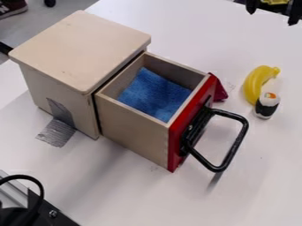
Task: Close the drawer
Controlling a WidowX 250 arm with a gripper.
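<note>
Boxy red-fronted wooden drawer (133,130) is pulled way out. It's parked well apart from the black two-finger gripper (273,16), whose fingers are spread.

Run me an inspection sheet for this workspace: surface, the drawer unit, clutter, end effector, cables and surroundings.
Surface: white table, grey tape beside and up the cabinet's side.
Job's things: drawer pulled out of the wooden cabinet, so not closed; red front with black handle; blue cloth inside.
Clutter: yellow banana and toy sushi close together, right of the drawer in the view; dark red item by the drawer front.
End effector: at the upper right of the view, fingers apart.
Cables: black loop, lower left.
Surroundings: grey floor, upper left.
Spills or breakage: nothing seen.
</note>
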